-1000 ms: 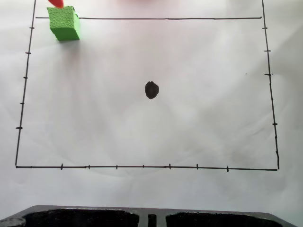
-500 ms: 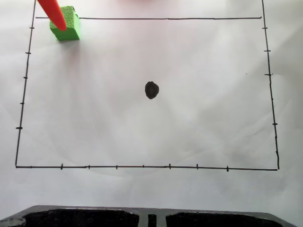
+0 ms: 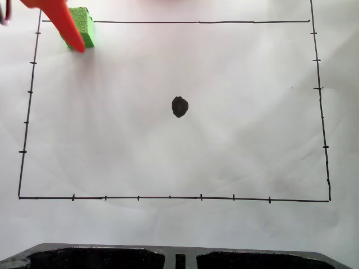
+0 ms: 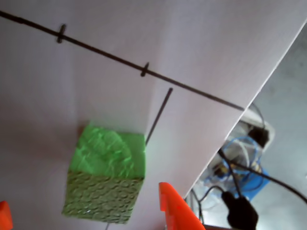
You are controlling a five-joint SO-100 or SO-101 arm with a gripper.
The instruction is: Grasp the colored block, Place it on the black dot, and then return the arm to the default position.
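The colored block [image 3: 85, 25] is a rough green cube lying at the top left corner of the drawn rectangle in the fixed view. A tapered orange finger [image 3: 63, 19] of the arm reaches down from the top edge and covers the block's left side. In the wrist view the block [image 4: 108, 177] rests on the paper, with my gripper [image 4: 82, 194] open and one orange fingertip on each side of it. Neither tip is seen touching the block. The black dot [image 3: 179, 106] lies bare in the middle of the rectangle, well away from the block.
Thin black border lines with ticks [image 3: 168, 197] frame the white paper. A dark moulded part [image 3: 179, 259] runs along the bottom edge of the fixed view. Beyond the paper's edge in the wrist view lie cables and a blue object [image 4: 242, 165].
The orange finger has come further down from the top edge, from just above the block to across its left side. The block and dot have not moved.
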